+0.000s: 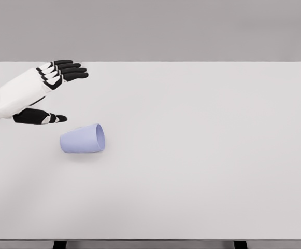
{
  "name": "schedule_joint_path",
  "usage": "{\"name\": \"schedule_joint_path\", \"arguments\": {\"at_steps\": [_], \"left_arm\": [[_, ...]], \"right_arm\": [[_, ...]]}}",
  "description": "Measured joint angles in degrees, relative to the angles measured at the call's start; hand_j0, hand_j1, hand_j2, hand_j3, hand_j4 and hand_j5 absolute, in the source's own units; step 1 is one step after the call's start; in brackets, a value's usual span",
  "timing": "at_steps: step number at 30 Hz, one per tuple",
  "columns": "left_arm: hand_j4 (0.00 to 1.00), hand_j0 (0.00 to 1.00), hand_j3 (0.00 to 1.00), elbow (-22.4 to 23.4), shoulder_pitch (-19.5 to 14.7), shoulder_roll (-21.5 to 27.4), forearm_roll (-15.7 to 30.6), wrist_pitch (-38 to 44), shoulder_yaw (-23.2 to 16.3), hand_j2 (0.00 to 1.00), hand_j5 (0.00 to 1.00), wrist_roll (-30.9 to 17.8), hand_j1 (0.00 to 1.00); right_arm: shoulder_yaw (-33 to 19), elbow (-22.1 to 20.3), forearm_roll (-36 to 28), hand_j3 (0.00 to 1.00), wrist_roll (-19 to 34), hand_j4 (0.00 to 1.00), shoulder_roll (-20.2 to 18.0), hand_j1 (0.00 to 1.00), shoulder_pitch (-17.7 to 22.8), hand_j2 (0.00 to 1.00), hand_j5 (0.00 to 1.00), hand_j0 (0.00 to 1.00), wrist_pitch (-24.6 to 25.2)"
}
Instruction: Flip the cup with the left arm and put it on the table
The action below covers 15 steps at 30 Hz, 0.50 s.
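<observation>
A pale lavender cup (83,138) lies on its side on the white table (202,155), its mouth facing right. My left hand (62,93) hovers up and to the left of the cup, apart from it. Its black fingers (70,70) stretch out to the right and the thumb (41,117) points right just above the cup's base end. The hand is open and holds nothing. The right arm does not show.
The table's far edge runs along the top behind the hand, and the near edge lies at the bottom of the view. Two dark table legs (60,244) show below the front edge.
</observation>
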Motion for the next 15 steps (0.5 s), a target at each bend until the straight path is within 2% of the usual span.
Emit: {"name": "schedule_joint_path", "arguments": {"at_steps": [3, 7, 10, 13, 15], "left_arm": [[1.0, 1.0, 1.0, -0.1, -0.1, 6.2, 7.2, 0.4, -3.7, 1.0, 1.0, 0.2, 1.0], [1.0, 1.0, 1.0, -0.2, -1.6, 10.1, 14.3, 4.4, -9.2, 1.0, 1.0, 0.5, 1.0], [1.0, 1.0, 1.0, -0.3, -2.3, 10.6, 17.6, 9.5, -12.9, 1.0, 1.0, 0.5, 1.0], [1.0, 1.0, 1.0, -0.4, -5.5, 9.0, 19.4, 13.9, -16.8, 1.0, 1.0, 0.5, 1.0], [1.0, 1.0, 1.0, -0.4, -6.1, 7.8, 20.1, 15.4, -19.5, 1.0, 1.0, 0.5, 1.0]], "right_arm": [[0.0, 0.0, 0.0, 1.0, 0.0, 1.0, 0.0, 1.0, 0.0, 1.0, 1.0, 1.0, 0.0], [0.0, 0.0, 0.0, 1.0, 0.0, 1.0, 0.0, 1.0, 0.0, 1.0, 1.0, 1.0, 0.0], [0.0, 0.0, 0.0, 1.0, 0.0, 1.0, 0.0, 1.0, 0.0, 1.0, 1.0, 1.0, 0.0], [0.0, 0.0, 0.0, 1.0, 0.0, 1.0, 0.0, 1.0, 0.0, 1.0, 1.0, 1.0, 0.0], [0.0, 0.0, 0.0, 1.0, 0.0, 1.0, 0.0, 1.0, 0.0, 1.0, 1.0, 1.0, 0.0]]}}
